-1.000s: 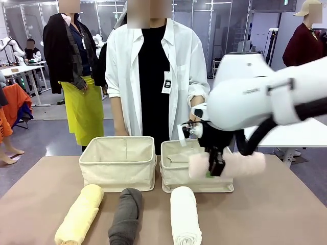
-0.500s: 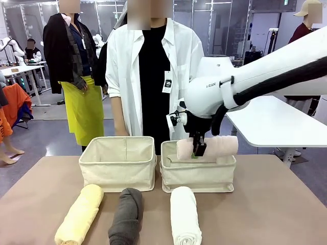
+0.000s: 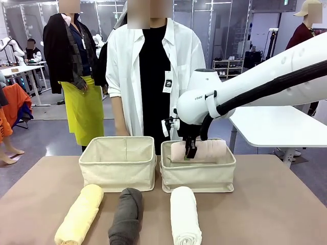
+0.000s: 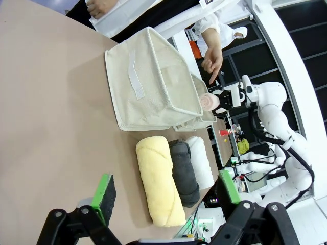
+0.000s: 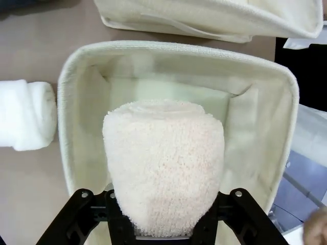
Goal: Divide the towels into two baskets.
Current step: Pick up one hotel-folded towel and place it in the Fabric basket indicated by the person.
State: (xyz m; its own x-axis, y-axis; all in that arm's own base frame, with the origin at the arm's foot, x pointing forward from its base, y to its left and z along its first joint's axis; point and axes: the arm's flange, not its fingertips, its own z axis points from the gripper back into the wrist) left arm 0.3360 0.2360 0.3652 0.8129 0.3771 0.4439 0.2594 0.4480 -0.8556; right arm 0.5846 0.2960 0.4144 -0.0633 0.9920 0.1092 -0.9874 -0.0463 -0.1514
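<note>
Right claw (image 3: 190, 152) pinches pink towel (image 3: 209, 149) off-centre; basket (image 3: 199, 178) directly below claw. Lower level until roll rests inside walls, then spread, avoiding rim. Left claw (image 4: 166, 191) spread.

Right claw (image 3: 191, 152) pinching pink towel (image 3: 210, 149), arm reaching across middle; left claw (image 4: 166, 192) spread.
</note>
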